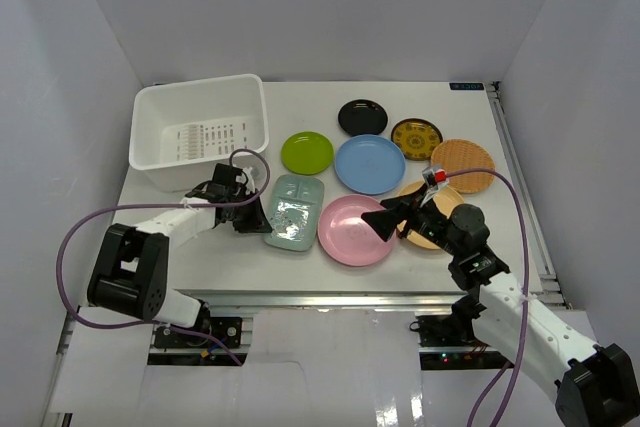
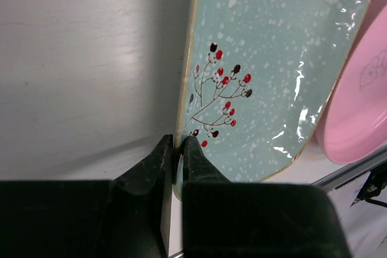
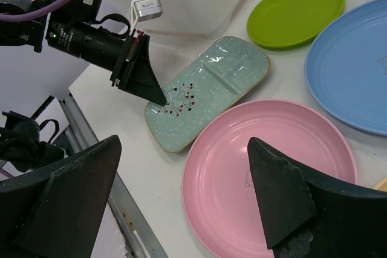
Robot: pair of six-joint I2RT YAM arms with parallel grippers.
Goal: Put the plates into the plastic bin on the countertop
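Note:
My left gripper [image 1: 262, 219] is shut on the left rim of the pale green divided tray [image 1: 296, 211], which lies on the countertop [image 1: 200, 247]; the pinch shows in the left wrist view [image 2: 178, 149] and the tray [image 2: 266, 70] takes up the upper middle and right of that view. My right gripper [image 1: 388, 219] is open above the pink plate [image 1: 352, 231], its fingers [image 3: 284, 191] wide apart. The lime green [image 1: 307, 153], light blue [image 1: 369, 163], black [image 1: 362, 117], dark yellow-patterned [image 1: 416, 138], orange [image 1: 463, 165] and tan [image 1: 420, 237] plates lie around. The white plastic bin [image 1: 165, 107] stands empty at the back left.
Metal rails [image 1: 520, 187] edge the countertop on the right and at the front. White walls enclose the back and sides. Purple cables loop beside each arm.

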